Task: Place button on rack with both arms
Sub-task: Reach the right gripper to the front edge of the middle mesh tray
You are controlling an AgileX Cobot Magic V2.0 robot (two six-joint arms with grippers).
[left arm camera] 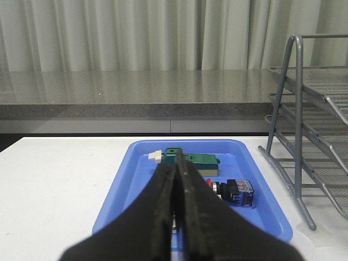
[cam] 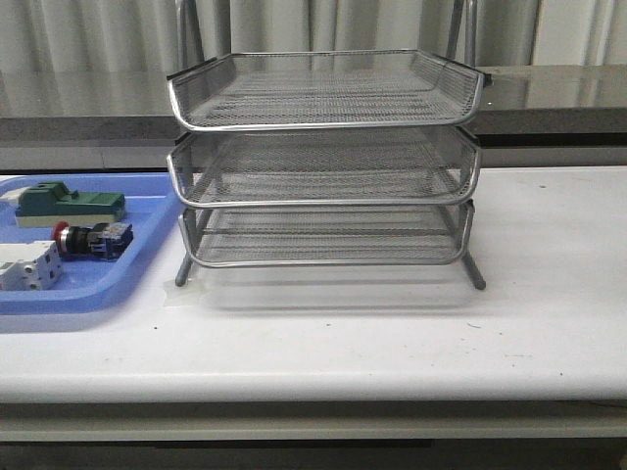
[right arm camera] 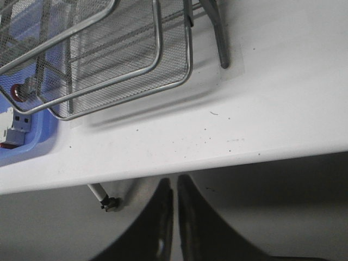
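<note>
front view: the rack (cam: pixel 323 162) stands in the middle of the white table (cam: pixel 392 333), three wire-mesh tiers stacked one over another on its metal legs. to its left a blue tray (cam: pixel 118 279) lies flat on the table, its near corner just beside the rack's left front leg. in the tray the button (cam: pixel 90 240) lies on its side, red cap pointing left, between a green block (cam: pixel 69 204) behind it and a white-grey terminal block (cam: pixel 27 266) in front of it. no arm or gripper shows in this view.

left wrist view: the left gripper (left arm camera: pixel 178 166) has its two dark fingers (left arm camera: pixel 160 209) pressed together, nothing between them. their tips overlap the green block (left arm camera: pixel 198 161) in the picture; whether they touch it cannot be told. the button (left arm camera: pixel 234 191) lies in the blue tray (left arm camera: pixel 136 185) beside the fingers, apart from them, on the side toward the rack (left arm camera: pixel 321 141).

right wrist view: the right gripper (right arm camera: pixel 174 180) also has its fingers (right arm camera: pixel 190 217) closed together and holds nothing; it hangs off the near edge of the table (right arm camera: pixel 261 98), above the tabletop's level. the button (right arm camera: pixel 20 91) shows only as a bit of red seen through the mesh of the rack (right arm camera: pixel 109 60), well apart from these fingers. the terminal block (right arm camera: pixel 12 128) sits in the blue tray (right arm camera: pixel 38 144) near it.
</note>
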